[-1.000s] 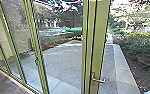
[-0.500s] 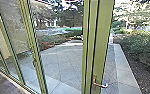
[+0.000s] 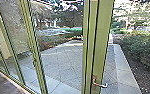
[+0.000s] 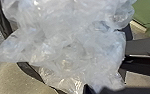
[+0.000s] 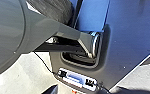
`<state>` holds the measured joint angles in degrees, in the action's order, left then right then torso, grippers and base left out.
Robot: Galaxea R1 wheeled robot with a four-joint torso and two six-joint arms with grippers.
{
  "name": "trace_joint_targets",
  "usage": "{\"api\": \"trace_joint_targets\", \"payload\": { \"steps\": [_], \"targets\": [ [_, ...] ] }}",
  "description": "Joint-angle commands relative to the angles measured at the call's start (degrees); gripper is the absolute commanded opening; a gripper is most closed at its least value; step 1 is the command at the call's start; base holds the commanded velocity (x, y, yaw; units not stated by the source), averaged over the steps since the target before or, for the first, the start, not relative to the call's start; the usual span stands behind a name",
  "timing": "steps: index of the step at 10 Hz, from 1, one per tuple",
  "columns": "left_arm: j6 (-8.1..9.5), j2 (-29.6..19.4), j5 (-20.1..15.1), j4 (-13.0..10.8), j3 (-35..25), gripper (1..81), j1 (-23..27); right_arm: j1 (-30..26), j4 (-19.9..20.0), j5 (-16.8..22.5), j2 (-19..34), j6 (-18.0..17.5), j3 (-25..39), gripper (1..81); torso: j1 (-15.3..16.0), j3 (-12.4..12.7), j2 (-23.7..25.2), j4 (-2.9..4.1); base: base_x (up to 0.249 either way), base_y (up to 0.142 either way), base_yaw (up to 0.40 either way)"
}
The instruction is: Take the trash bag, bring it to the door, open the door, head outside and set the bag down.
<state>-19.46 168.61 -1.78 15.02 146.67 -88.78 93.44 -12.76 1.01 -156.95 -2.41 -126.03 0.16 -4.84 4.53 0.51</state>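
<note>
"What's the setting?"

"A paved yard (image 3: 63, 57) fills the middle of the head view, its slabs laid in a grid. Green-framed glass panels (image 3: 14, 47) slant across the left side, and a strip of dark floor (image 3: 2, 83) lies in the lower left corner."

"And over on the right?"

"Leafy shrubs (image 3: 141, 46) with dark soil below them. A pale stone border (image 3: 124, 67) runs down between that bed and the paving. Trees (image 3: 66, 15) stand along the top."

"Where's the door?"

"Its broad green upright (image 3: 101, 37) stands right of centre, running from the top edge to the bottom. A metal lever handle (image 3: 99, 85) sits low on it, pointing right. I can't tell how wide the door stands."

"Now the trash bag."

"The left wrist view has it large and close: a trash bag (image 4: 66, 45) of clear, whitish plastic, crumpled and full of folds, with shiny creases. A dark curved band (image 4: 31, 71) passes partly behind it."

"Does the left gripper (image 4: 99, 90) have hold of it?"

"The bag is right by it, but I can't tell about a grip, or how far open the gripper is."

"The right gripper (image 5: 87, 90)?"

"Can't tell how far open, or whether it holds anything. Pale, sunlit ground (image 5: 28, 72) shows in its wrist view."
</note>
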Motion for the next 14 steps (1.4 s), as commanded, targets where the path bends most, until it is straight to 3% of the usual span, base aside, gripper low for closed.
{"api": "trace_joint_targets", "payload": {
  "steps": [1,6,11,14],
  "targets": [
    [-0.23,0.07,-4.02,0.36,-0.32,1.0,2.52,-1.72,-0.24,2.86,7.05,-0.05,10.27,81.1,0.0,0.0,0.0,0.0,0.0,0.0,0.0],
    [-0.23,1.03,-4.02,-0.08,-0.32,1.0,2.52,-1.63,-0.33,1.19,21.47,-0.05,30.4,81.1,0.0,0.0,0.0,0.0,0.0,0.0,0.0],
    [-0.23,1.65,-4.02,-0.17,-0.24,1.0,2.43,-2.07,0.2,-0.75,32.64,-0.05,42.71,81.1,0.0,0.0,0.0,0.0,0.0,0.0,0.0],
    [-0.15,1.91,-3.67,-0.17,-0.24,1.0,2.52,-4.7,2.56,-0.75,39.57,-0.05,49.82,81.1,0.0,0.0,0.0,0.0,0.0,0.0,0.0]
  ]
}}
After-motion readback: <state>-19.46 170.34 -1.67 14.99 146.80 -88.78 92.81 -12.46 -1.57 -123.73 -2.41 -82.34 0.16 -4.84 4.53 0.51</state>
